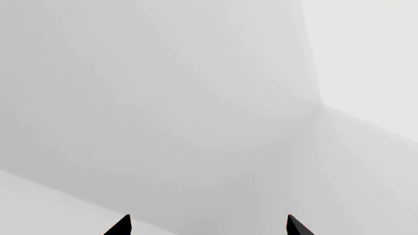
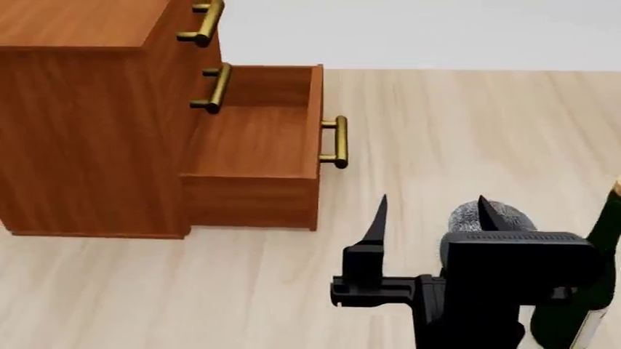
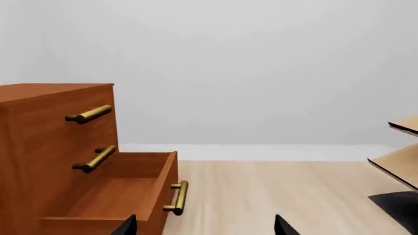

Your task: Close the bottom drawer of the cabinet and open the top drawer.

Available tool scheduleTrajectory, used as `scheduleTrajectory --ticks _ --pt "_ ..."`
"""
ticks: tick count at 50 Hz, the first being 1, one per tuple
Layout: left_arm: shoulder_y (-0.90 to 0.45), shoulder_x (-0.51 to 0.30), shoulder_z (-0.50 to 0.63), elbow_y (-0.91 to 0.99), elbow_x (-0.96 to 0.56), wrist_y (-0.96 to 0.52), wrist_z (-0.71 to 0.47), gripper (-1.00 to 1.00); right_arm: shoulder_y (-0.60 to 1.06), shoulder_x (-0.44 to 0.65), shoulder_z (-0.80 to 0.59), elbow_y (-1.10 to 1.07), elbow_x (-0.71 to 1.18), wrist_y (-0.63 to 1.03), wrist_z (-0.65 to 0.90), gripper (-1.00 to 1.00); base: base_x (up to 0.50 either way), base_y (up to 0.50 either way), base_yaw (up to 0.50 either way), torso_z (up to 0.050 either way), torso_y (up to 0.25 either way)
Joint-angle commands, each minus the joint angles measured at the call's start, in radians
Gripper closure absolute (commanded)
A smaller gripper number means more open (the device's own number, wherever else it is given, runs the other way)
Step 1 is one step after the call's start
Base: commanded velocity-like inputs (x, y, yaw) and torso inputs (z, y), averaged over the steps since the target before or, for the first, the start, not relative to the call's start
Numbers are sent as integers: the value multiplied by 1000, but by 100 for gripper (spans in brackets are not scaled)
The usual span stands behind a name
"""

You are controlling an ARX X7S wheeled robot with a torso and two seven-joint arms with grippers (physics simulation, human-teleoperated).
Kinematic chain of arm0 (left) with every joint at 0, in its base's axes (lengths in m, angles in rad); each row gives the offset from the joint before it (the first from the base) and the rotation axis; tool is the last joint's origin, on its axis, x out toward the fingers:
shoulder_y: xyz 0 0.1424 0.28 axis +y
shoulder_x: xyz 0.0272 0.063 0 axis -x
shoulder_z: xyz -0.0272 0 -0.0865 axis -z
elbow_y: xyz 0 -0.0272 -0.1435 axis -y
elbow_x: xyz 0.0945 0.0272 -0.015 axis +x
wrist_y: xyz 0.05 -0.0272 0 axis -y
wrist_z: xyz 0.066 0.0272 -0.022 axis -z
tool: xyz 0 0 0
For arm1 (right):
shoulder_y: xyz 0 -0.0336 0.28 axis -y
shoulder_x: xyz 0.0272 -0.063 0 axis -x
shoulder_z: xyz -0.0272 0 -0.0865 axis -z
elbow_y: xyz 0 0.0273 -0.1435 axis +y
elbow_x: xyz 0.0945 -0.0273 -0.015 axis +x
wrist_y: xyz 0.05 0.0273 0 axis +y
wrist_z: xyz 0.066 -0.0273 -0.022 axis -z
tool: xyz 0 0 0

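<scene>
Left wrist view: your left gripper (image 1: 207,226) shows two dark tips spread apart with nothing between them, facing blank pale walls. Head view: the cabinet (image 2: 87,116) sits at the left on the wooden floor (image 2: 466,131), its bottom drawer (image 2: 262,156) pulled well out, the top drawer (image 2: 189,22) flush and shut. Your right gripper (image 2: 432,218) hangs open, well apart from the bottom handle (image 2: 335,142), beside a dark bottle (image 2: 587,291). Right wrist view: the right fingertips (image 3: 127,226) show at the bottom, the open drawer at the left, with a plywood rack (image 3: 398,152) at the edge.
</scene>
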Motion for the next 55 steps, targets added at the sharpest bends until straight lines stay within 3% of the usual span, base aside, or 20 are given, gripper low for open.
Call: scheduleTrajectory --ticks 1,22,55 --pt "4 -9 11 0 -1 8 -7 -100 5 -3 23 -3 43 9 -9 -100 141 383 0 0 0" --pt "12 -23 28 4 -10 17 -14 -100 28 -1 54 -7 84 28 4 -100 154 289 0 0 0" --pt "20 -42 48 3 -18 29 -29 -100 41 14 67 13 98 14 18 -100 180 98 0 0 0"
